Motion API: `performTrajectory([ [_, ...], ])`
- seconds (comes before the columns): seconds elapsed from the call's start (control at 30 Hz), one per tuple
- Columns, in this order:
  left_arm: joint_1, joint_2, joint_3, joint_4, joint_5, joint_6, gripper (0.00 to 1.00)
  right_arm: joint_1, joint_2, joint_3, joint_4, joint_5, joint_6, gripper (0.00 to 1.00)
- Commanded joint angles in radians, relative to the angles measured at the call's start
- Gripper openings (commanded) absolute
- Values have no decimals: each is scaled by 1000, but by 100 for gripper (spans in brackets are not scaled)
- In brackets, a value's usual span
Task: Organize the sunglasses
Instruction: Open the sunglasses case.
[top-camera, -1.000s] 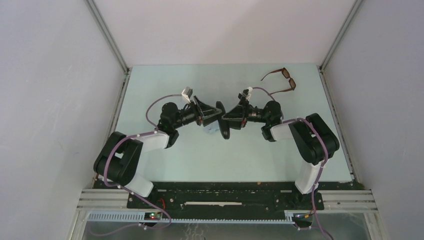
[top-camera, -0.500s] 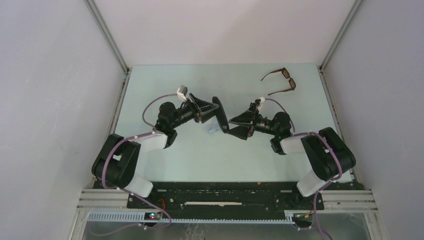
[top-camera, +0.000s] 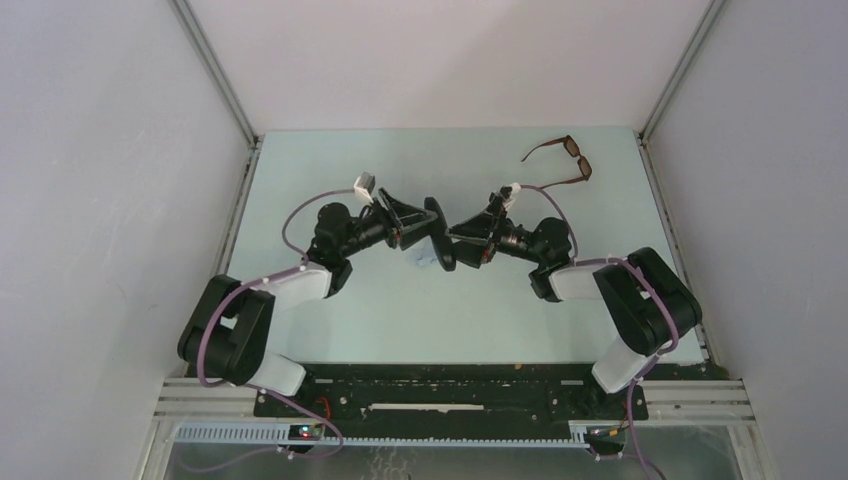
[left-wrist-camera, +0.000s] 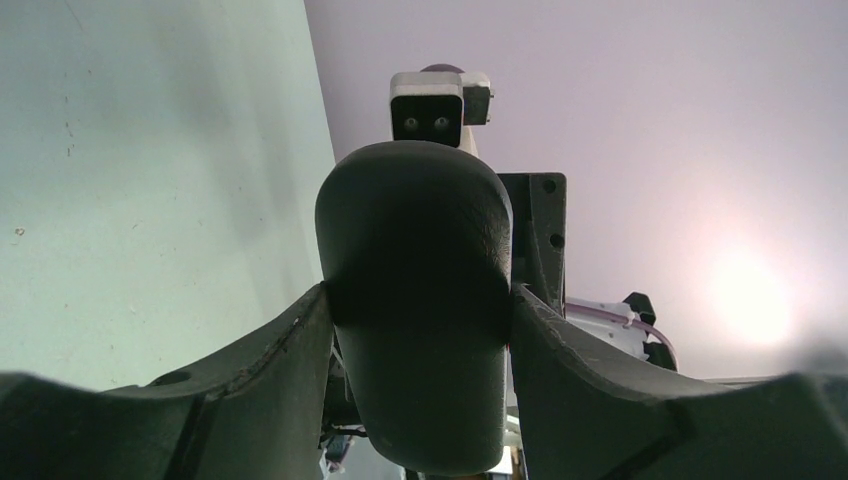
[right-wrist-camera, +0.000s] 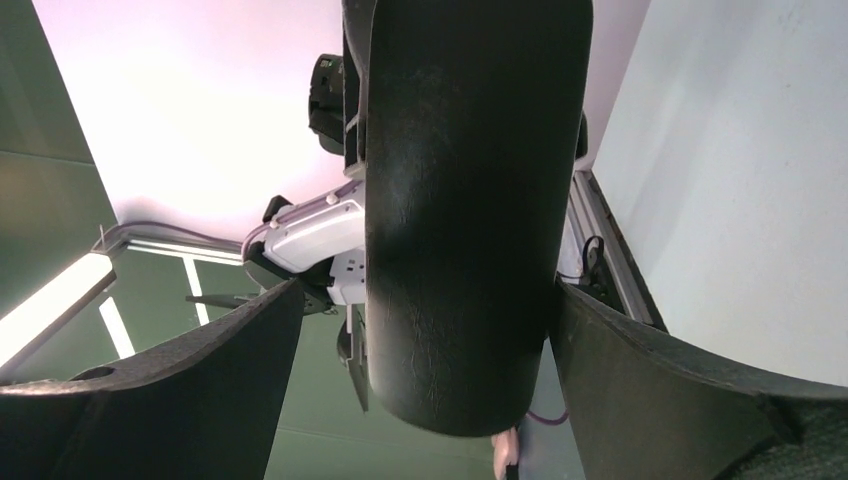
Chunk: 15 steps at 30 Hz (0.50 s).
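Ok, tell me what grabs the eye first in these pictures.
A black case is held over the middle of the table, pinched in the left gripper, while the right gripper flanks it from the other side with open fingers. The sunglasses lie unfolded and untouched at the table's far right corner.

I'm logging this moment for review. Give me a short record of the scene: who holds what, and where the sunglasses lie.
case: black, oblong, held up between the two arms
left gripper: shut on the case, both fingers pressed against its sides
right gripper: open, fingers either side of the case, with a gap showing on one side
sunglasses: unfolded, on the table near its far right corner, apart from both arms
stage: sunglasses not yet in the case
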Motion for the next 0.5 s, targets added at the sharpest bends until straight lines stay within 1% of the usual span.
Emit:
performTrajectory([
  [0.0, 1, -66, 44, -38, 3, 53, 0, 25, 33, 52, 31, 43, -29, 96],
  [0.1, 0, -80, 42, -67, -3, 72, 0, 29, 55, 53, 43, 62, -14, 88],
  [0.2, 1, -84, 37, -80, -10, 76, 0, 38, 71, 53, 41, 77, -14, 85],
  [0.33, 1, -92, 33, -81, -15, 75, 0, 48, 92, 53, 44, 97, -3, 68],
  [0.37, 0, -93, 32, -82, -15, 75, 0, 50, 99, 53, 50, 102, 4, 66],
  [0.47, 0, -97, 29, -84, -16, 79, 0, 52, 118, 53, 74, 109, 28, 64],
])
